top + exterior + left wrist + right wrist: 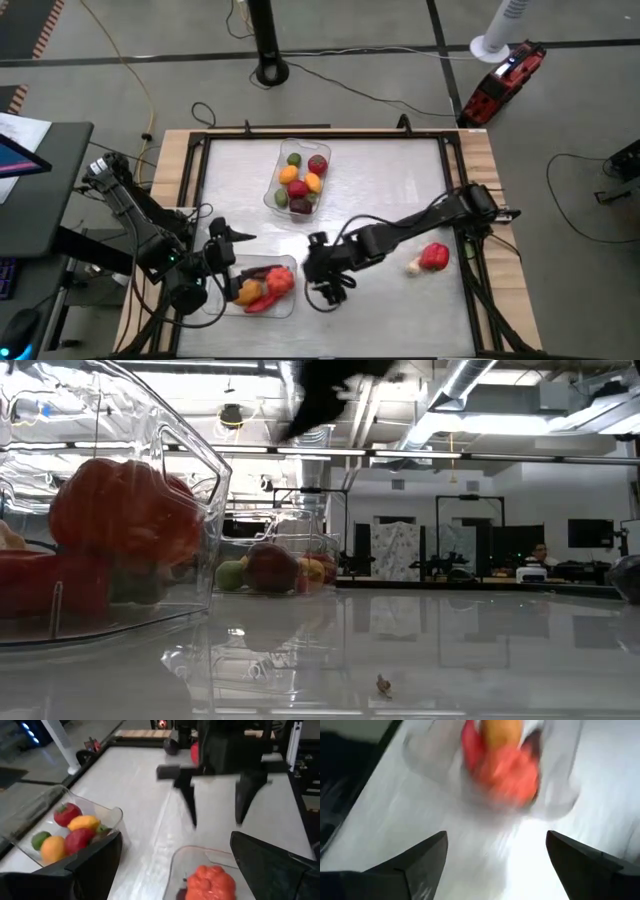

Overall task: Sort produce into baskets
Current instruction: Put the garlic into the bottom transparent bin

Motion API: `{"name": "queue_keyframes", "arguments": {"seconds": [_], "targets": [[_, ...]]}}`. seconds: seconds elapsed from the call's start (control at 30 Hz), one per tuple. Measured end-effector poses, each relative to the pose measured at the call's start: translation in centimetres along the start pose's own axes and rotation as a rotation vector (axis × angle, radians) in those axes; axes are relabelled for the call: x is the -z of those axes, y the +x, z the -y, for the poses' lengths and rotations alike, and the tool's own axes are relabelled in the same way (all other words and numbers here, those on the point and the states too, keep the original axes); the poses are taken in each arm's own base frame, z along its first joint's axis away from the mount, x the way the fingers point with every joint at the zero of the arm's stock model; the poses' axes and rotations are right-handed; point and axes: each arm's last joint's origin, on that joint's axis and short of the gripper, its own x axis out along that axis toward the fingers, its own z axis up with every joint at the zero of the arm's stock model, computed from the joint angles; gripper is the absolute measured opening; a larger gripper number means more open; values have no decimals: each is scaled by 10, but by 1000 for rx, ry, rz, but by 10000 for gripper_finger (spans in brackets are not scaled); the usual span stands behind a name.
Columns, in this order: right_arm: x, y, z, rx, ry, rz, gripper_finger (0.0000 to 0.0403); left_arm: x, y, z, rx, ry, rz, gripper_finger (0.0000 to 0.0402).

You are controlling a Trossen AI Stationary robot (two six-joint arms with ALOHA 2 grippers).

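Observation:
Two clear baskets stand on the table. The far basket (297,180) holds several fruits, red, orange, yellow and green (65,830). The near basket (262,287) holds an orange-red piece (210,882), a yellow one and a red one. My right gripper (318,272) hangs open and empty above the table, just right of the near basket; the left wrist view shows its two fingers (215,805) pointing down. My left gripper (228,250) waits open at the near basket's left far corner. A red piece (433,256) with a pale bit (414,266) lies on the table at the right.
A raised dark frame (205,140) borders the tabletop. Bare table lies between the two baskets and the red piece at the right. In the low view the near basket's wall (190,470) fills the left side, and a small crumb (383,685) lies on the table.

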Motion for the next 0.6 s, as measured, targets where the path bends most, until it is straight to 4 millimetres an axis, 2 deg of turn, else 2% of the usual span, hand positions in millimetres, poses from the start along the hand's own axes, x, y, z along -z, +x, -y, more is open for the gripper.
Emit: {"name": "queue_keyframes", "arguments": {"seconds": [0.17, 0.4, 0.5, 0.6], "targets": [[44, -22, -38, 17, 85, -355, 357, 1, 0, 0, 14, -2, -15, 359], [109, -48, -91, 105, 196, -629, 356, 0, 2, -1, 11, -4, -23, 359], [131, -59, -102, 153, 230, -694, 356, 0, 2, -1, 10, -2, -24, 359], [151, -68, -104, 206, 251, -733, 352, -1, 4, -2, 8, -8, -29, 359]]}}
